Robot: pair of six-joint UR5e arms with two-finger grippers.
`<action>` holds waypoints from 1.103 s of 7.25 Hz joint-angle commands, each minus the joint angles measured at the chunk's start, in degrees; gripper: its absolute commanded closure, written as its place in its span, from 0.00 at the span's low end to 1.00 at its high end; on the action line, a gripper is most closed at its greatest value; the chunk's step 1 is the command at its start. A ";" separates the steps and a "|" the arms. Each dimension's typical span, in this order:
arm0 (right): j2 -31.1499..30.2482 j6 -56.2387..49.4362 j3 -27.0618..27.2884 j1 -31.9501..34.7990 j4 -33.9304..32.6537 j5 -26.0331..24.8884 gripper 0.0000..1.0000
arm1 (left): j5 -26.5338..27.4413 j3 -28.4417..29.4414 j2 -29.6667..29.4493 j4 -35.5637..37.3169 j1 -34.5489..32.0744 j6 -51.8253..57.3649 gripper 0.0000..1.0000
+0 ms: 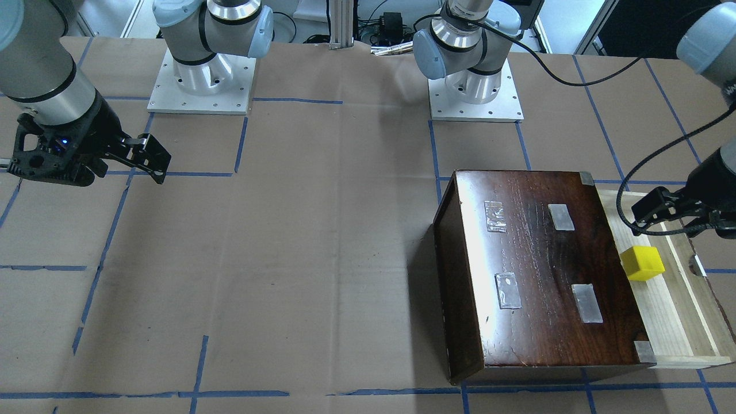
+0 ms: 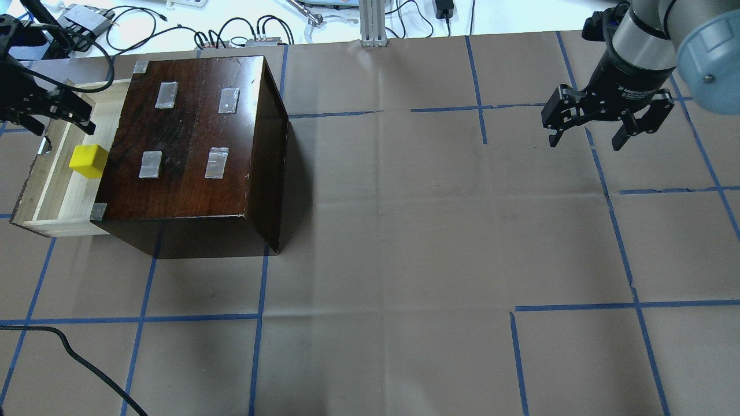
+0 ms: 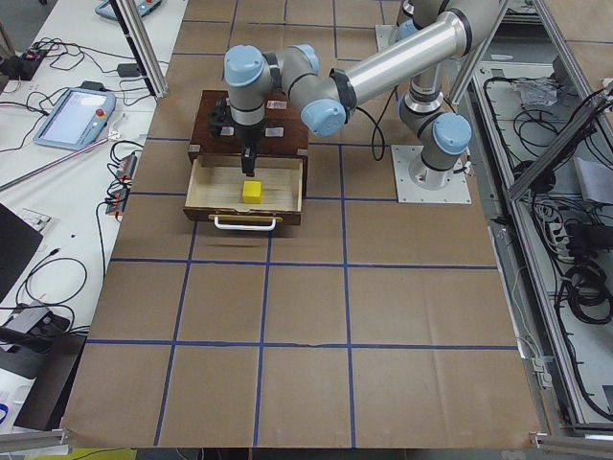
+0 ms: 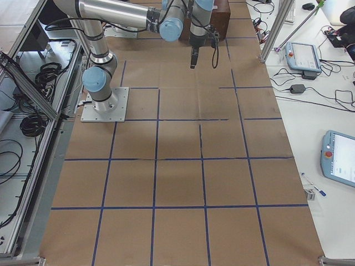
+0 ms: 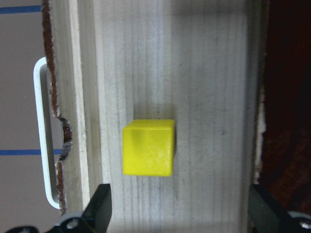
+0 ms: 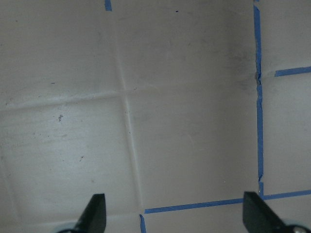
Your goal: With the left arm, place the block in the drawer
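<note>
The yellow block [image 1: 642, 263] rests on the floor of the open drawer [image 1: 684, 310], free of any gripper; it also shows in the overhead view [image 2: 88, 161] and the left wrist view [image 5: 148, 147]. The drawer [image 2: 55, 190] is pulled out of the dark wooden cabinet [image 2: 191, 144]. My left gripper [image 2: 58, 118] hangs above the drawer, open and empty, its fingertips [image 5: 99, 208] spread wider than the block. My right gripper [image 2: 585, 141] is open and empty above bare table, far from the cabinet.
The drawer's white handle [image 5: 41, 145] is on its outer front. A black cable [image 1: 624, 201] loops beside the left gripper. Brown paper with blue tape lines [image 2: 376, 312] covers the table. The arm bases [image 1: 201, 80] stand at the robot's side.
</note>
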 commanded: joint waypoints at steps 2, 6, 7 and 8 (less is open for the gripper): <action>0.00 0.03 0.00 0.00 0.00 0.00 0.00 | 0.12 -3.00 6.70 -6.83 -13.91 -15.30 0.01; 0.00 0.03 0.00 0.00 0.00 0.00 0.00 | -0.23 -4.42 7.87 -6.94 -24.30 -25.70 0.01; 0.09 0.03 0.00 0.00 0.00 0.00 0.00 | -0.32 -4.68 8.04 -7.11 -24.58 -25.72 0.01; 0.00 0.03 -0.09 0.00 0.00 0.00 0.00 | -0.23 -4.94 8.47 -7.38 -24.58 -25.28 0.01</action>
